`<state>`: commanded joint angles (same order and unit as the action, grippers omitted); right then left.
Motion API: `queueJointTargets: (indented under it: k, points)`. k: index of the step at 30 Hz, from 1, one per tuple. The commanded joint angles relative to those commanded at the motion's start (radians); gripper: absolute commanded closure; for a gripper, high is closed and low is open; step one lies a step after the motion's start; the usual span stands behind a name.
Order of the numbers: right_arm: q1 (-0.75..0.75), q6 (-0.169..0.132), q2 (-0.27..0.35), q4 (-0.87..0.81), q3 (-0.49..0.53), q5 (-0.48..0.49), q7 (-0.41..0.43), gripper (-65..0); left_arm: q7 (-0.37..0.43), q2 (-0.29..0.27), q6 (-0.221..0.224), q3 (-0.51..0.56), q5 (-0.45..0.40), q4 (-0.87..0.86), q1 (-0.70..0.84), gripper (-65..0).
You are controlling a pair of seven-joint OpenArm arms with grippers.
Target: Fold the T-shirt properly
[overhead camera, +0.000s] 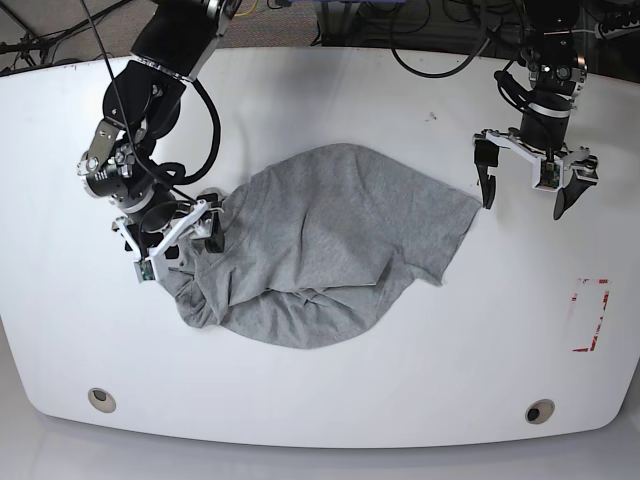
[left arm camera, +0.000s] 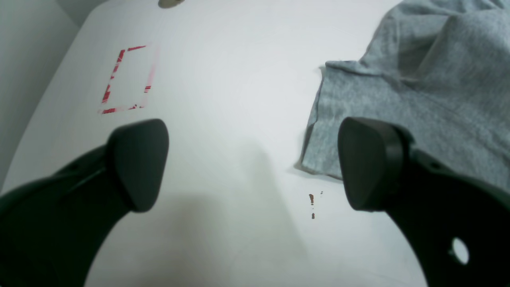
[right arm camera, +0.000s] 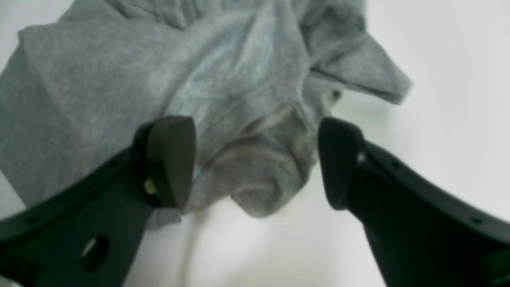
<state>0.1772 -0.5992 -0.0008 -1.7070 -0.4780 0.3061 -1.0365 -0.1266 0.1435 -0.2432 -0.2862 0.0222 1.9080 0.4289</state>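
At the left of the base view my right gripper (overhead camera: 177, 238) hangs over the bunched left edge of the T-shirt (overhead camera: 330, 240), jaws spread wide and holding nothing. Its wrist view shows a rolled lump of cloth between the 2 fingers (right arm camera: 171, 159), not pinched. The shirt lies crumpled in the middle of the white table (overhead camera: 330, 90), with no lettering showing.

I judge we are at the very start: the shirt must be spread flat before any fold, so the next move calls for closing on that lump and drawing it outward.

At the upper right my left gripper (overhead camera: 525, 180) hovers above bare table, also wide open and empty, just beside a flat hemmed edge (probably a sleeve). A red marked rectangle (overhead camera: 592, 315) sits lower right. There is open room on every side.
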Motion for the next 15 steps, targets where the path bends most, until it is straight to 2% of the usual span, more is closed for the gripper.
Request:
queueJointTargets:
  k: [5,11,15]
  points:
    - [0.061,0.0,0.0,0.101,0.0,0.002,0.009,-44.5,0.0,0.0,0.0,0.0,0.0,0.0,0.0,-63.7]
    - [0.089,0.003,0.003,0.21,0.003,-0.003,0.103,-44.5,0.0,0.0,0.0,0.0,0.0,0.0,0.0,-63.7]
    - [0.114,0.003,0.006,0.278,0.003,-0.005,0.117,-44.5,0.0,0.0,0.0,0.0,0.0,-0.002,0.0,-63.7]
